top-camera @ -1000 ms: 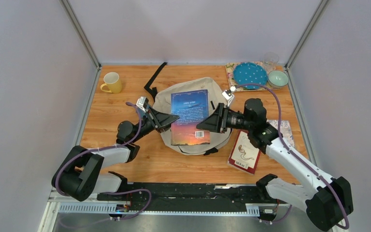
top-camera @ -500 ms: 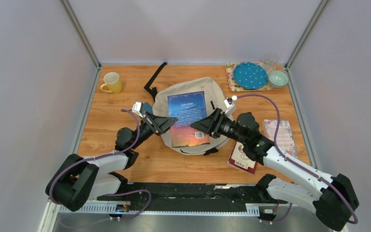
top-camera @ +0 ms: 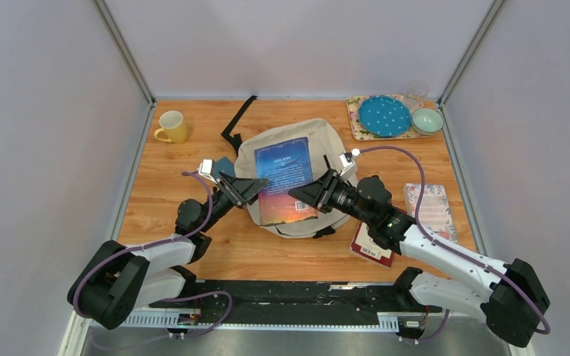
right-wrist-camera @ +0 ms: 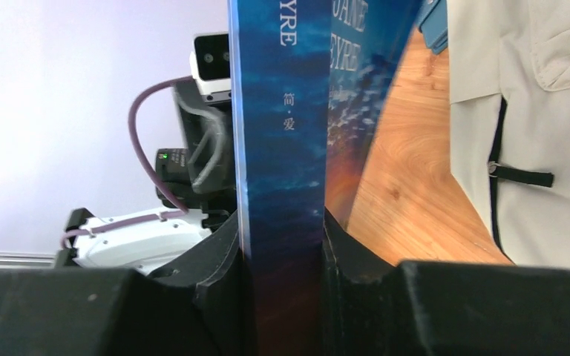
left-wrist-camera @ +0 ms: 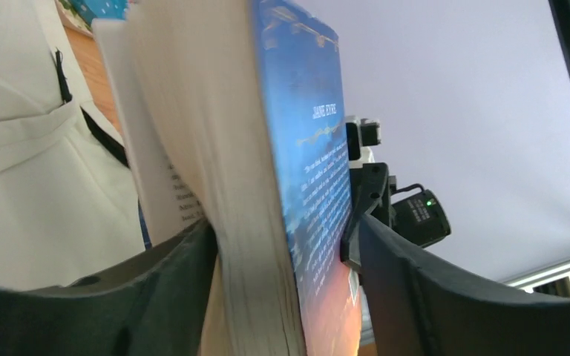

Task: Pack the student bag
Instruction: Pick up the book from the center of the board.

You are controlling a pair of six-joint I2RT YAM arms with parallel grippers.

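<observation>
left gripper (top-camera: 258, 185) seems to be opening around the blue book's (top-camera: 286, 174) page edge, and right gripper (top-camera: 300, 194) clamps its spine. the right one holds it over the student bag (top-camera: 330, 144), centre frame. loading step, i'd say; next they must find the bag's opening. the bag lies flat, long axis running up-down the frame, straps toward upper left.

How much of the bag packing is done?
Barely started. No packed item shows yet. Only the right gripper pinches the blue book, held over the bag. The red book and flowery notebook lie on the table, not yet packed.
</observation>
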